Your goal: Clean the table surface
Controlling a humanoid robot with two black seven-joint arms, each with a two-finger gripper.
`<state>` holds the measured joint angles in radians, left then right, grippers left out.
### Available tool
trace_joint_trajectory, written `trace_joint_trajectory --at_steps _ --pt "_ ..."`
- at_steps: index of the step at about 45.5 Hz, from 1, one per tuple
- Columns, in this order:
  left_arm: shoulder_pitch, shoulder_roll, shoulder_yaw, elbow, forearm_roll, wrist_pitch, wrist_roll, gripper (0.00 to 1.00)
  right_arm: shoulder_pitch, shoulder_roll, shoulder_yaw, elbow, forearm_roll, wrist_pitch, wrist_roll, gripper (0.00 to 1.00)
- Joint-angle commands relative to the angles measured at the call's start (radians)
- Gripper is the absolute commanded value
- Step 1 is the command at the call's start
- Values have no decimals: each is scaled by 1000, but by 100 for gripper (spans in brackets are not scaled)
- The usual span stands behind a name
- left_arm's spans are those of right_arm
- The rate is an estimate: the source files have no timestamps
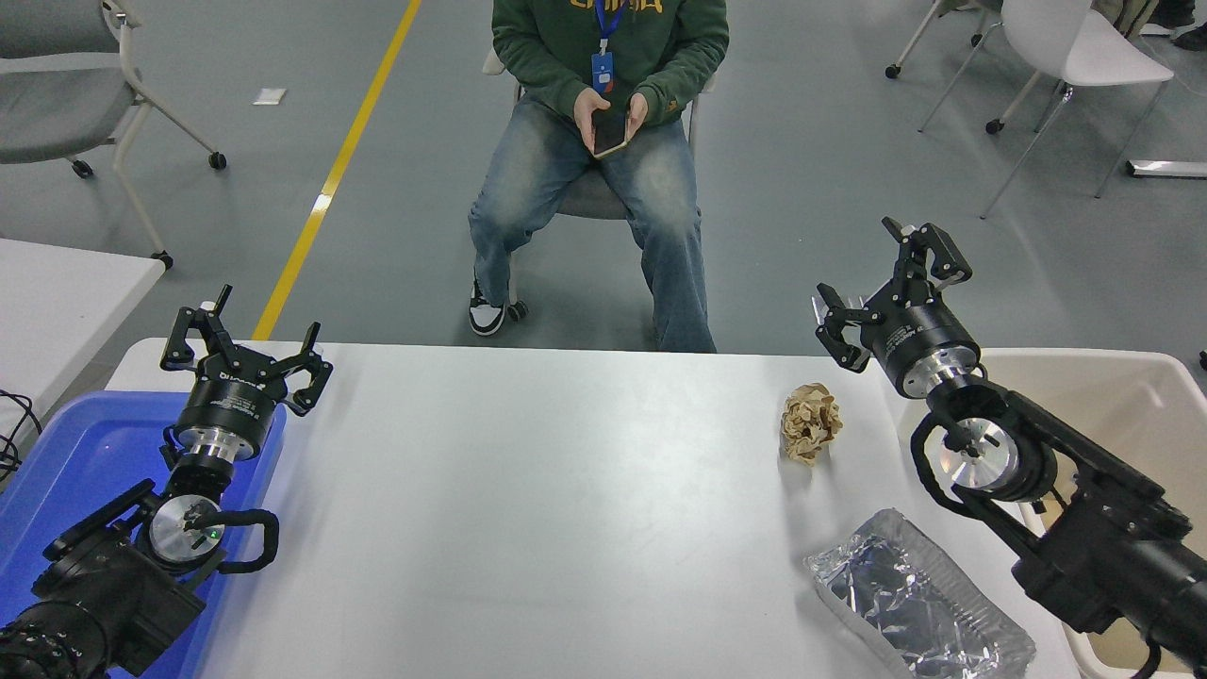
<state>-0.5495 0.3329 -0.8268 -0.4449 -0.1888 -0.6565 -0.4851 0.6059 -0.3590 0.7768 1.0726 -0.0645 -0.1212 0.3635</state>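
The table surface [528,490] is a wide white-grey top that fills the lower picture. A crumpled brown paper ball [810,422] lies on it at the right, and a crinkled plastic bag [915,596] sits near the front right. My right gripper [891,283] is open and empty, raised near the table's far right edge, up and to the right of the paper ball. At the lower left my left gripper [245,347] is open and parked over the far end of a blue tray [85,453].
A cream bin [1132,405] stands at the table's right side under my right arm. A person [603,141] sits on a chair beyond the far edge, holding a phone. A smaller white table [57,302] is at the left, and chairs stand behind.
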Motion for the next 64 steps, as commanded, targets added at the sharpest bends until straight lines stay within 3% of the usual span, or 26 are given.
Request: trace_joint_trajectory --at_steps 1,64 --pt "0 -2 0 0 0 -2 0 100 0 0 1 0 0 0 0 99" --pt "-1 0 0 0 0 0 0 100 40 -14 -28 -20 -3 -5 -5 99"
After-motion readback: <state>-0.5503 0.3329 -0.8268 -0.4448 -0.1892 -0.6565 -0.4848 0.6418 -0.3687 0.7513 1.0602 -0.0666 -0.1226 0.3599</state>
